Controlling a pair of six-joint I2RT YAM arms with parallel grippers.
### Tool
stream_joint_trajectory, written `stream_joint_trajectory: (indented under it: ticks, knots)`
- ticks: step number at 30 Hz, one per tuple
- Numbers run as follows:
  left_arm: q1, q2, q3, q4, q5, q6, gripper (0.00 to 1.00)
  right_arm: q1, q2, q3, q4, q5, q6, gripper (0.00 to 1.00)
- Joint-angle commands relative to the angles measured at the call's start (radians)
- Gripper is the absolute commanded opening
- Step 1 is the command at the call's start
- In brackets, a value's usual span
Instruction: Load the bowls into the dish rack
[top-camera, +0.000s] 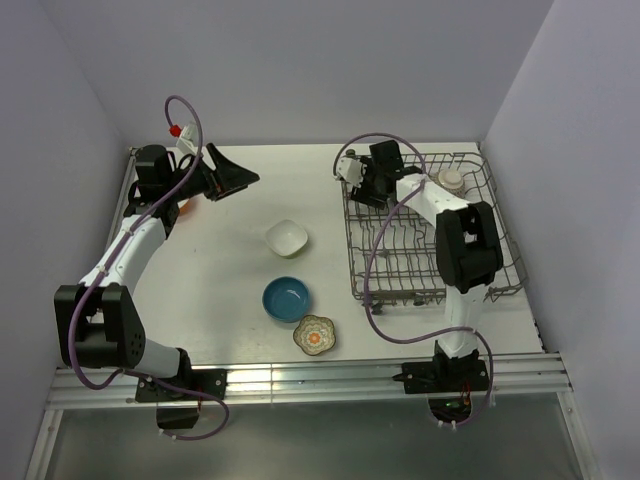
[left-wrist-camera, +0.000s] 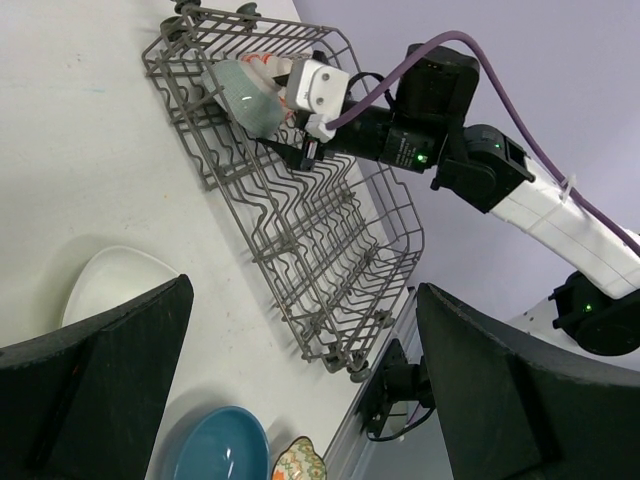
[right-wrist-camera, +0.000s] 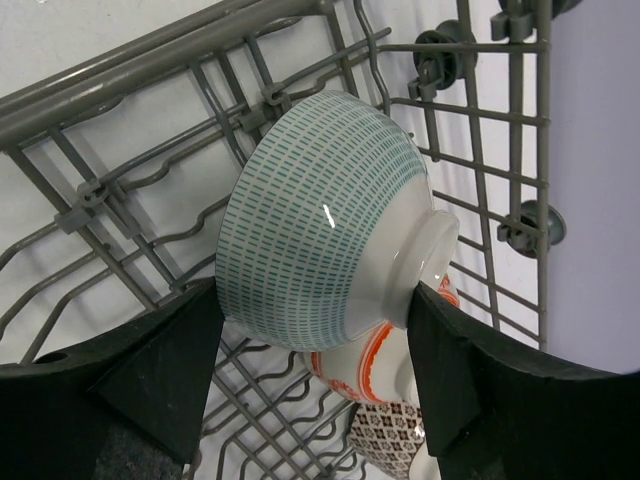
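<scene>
Teal bowl (right-wrist-camera: 320, 220) is clamped by right jaws at dish rack's (top-camera: 400, 268) far-left corner; left jaws spread.

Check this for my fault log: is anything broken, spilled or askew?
Nothing stands out. The teal bowl lies sideways in the right gripper inside the dish rack; white bowl, blue bowl and floral bowl sit upright on the table.

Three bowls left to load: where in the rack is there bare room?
The dish rack's near rows stand bare. Its far end is crowded: the right gripper holds the teal bowl there, beside the orange-white bowl.
</scene>
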Motion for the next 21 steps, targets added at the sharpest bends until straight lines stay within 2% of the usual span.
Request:
stream_joint_trajectory:
  ticks: [1,18,20,21]
  knots:
    - [0.005,0.002,0.001,0.049,0.011,-0.004,0.99,0.013,0.009,0.037,0.108,0.037,-0.030,0.00]
    - [0.013,-0.001,-0.009,0.043,0.022,0.015,0.99,0.034,0.058,-0.008,0.233,0.137,-0.071,0.00]
    - [0.013,-0.001,-0.009,0.043,0.022,0.015,1.00,0.034,0.062,-0.005,0.217,0.137,-0.067,0.02]
    - [0.013,0.002,-0.011,0.041,0.022,0.015,0.99,0.036,0.063,-0.006,0.215,0.140,-0.067,0.09]
